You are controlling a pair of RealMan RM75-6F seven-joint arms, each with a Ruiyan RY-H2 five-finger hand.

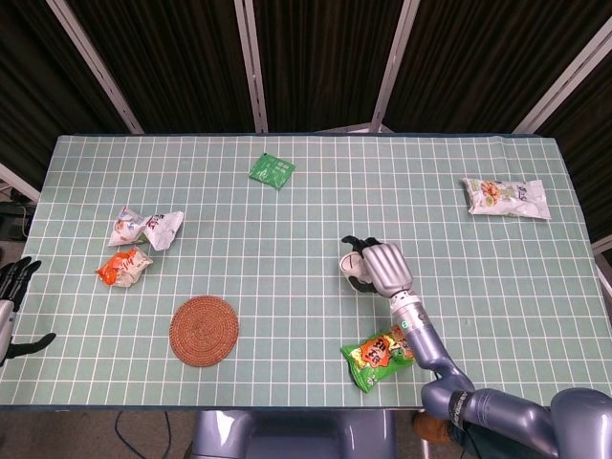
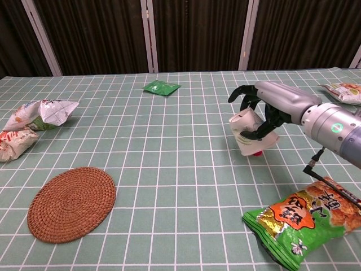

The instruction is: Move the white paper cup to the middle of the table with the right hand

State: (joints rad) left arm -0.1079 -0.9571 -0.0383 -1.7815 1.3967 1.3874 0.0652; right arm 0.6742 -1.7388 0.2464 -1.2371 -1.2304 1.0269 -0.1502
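- The white paper cup [image 2: 247, 132] is grasped by the right hand [image 2: 269, 108], fingers curled over its side; it is held tilted, close above the table [image 1: 287, 239], and its contents cannot be made out.
- Beneath the cup a small red thing [image 2: 256, 152] shows only in part.
- The left hand [image 1: 14, 287] is cut off at the frame edge, holding nothing, with fingers apart.
- Near the right forearm lies a green snack bag [image 2: 299, 220]; a woven mat [image 2: 72, 203] lies well to the hand's left.
- A green packet [image 2: 161, 87] lies beyond the hand, far back.
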